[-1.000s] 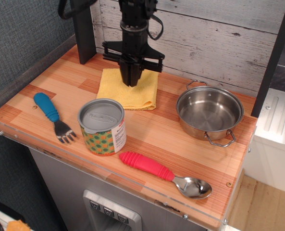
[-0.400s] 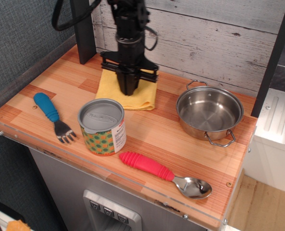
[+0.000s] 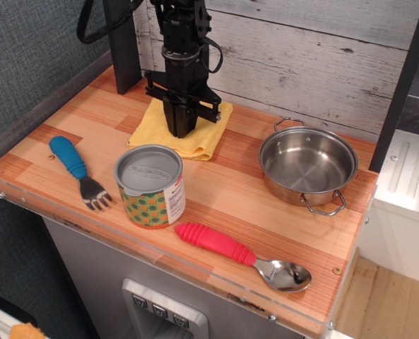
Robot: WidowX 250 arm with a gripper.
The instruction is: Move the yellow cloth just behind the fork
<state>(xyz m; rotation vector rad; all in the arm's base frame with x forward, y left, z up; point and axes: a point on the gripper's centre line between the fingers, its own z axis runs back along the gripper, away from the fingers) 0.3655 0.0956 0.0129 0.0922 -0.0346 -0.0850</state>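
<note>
Yellow cloth (image 3: pixel 195 138) dragged leftward under upright gripper (image 3: pixel 180 130).

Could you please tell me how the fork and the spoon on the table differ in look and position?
The fork has a blue handle and short tines; the spoon has a red handle and a rounded bowl. The fork lies left of the can, the spoon right of it, near the front edge. The spoon looks longer. Both have ribbed handles and shiny metal heads.
</note>
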